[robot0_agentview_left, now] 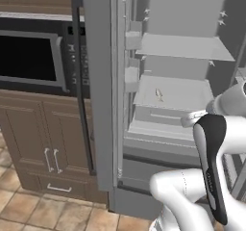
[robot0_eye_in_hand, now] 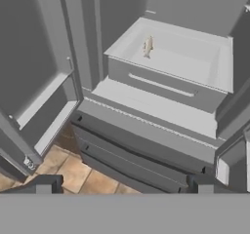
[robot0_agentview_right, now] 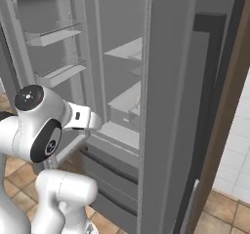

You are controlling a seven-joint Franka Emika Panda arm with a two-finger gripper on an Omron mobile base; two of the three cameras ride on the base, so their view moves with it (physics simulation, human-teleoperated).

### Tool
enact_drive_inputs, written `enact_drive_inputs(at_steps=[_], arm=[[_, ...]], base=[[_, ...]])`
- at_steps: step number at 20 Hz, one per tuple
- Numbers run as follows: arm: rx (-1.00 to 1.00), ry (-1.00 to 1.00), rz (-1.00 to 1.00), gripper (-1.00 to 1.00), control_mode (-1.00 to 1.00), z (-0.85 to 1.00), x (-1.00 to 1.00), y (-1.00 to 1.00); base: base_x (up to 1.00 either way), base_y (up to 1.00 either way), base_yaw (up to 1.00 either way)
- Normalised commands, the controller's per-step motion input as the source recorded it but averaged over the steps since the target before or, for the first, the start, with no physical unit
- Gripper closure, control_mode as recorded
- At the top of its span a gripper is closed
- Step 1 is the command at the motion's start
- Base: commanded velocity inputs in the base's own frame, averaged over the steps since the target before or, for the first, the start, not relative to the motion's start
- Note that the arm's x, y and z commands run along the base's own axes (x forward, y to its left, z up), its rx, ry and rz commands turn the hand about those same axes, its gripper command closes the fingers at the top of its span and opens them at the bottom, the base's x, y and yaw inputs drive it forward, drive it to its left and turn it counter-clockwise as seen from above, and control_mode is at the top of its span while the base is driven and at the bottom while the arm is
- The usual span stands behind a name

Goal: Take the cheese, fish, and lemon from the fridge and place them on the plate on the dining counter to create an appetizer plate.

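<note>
- Facing tall grey fridge [robot0_agentview_left: 158, 81], doors open.
- Small slender silvery-tan fish [robot0_eye_in_hand: 148, 46] lies near rear left corner of pale shelf [robot0_eye_in_hand: 195, 65].
- Hand [robot0_eye_in_hand: 124, 184] open, empty, before the drawers.

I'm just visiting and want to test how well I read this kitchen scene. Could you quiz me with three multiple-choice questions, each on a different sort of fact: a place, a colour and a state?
1. Where does the fish lie?
A. on a shelf inside the fridge
B. on the tiled floor
C. in a door bin

2. What colour are the cabinets beside the fridge?
A. white
B. brown
C. blue

3. How does the fridge stand?
A. shut
B. doors open
C. tipped over

Answers:
1. A, the small tan fish rests on the pale shelf above the drawer front.
2. B, the wood fronts under the black microwave are brown.
3. B, the shelves and door bins are in plain sight.
</note>
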Motion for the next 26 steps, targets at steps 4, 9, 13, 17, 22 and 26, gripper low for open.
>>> enact_drive_inputs(at_steps=[4, 9, 13, 17, 22, 26], arm=[[0.0, 0.0, 0.0, -1.0, 1.0, 0.0, 0.0, 0.0], [0.0, 0.0, 0.0, -1.0, 1.0, 0.0, 0.0, 0.0], [0.0, 0.0, 0.0, -1.0, 1.0, 0.0, 0.0, 0.0], [0.0, 0.0, 0.0, -1.0, 1.0, 0.0, 0.0, 0.0], [0.0, 0.0, 0.0, -1.0, 1.0, 0.0, 0.0, 0.0], [0.0, 0.0, 0.0, -1.0, 1.0, 0.0, 0.0, 0.0]], base=[[0.29, 0.0, -0.2], [0.27, 0.0, -0.21], [0.27, 0.0, -0.22], [0.35, 0.0, -0.21], [0.5, 0.01, -0.21], [0.58, 0.05, -0.22]])
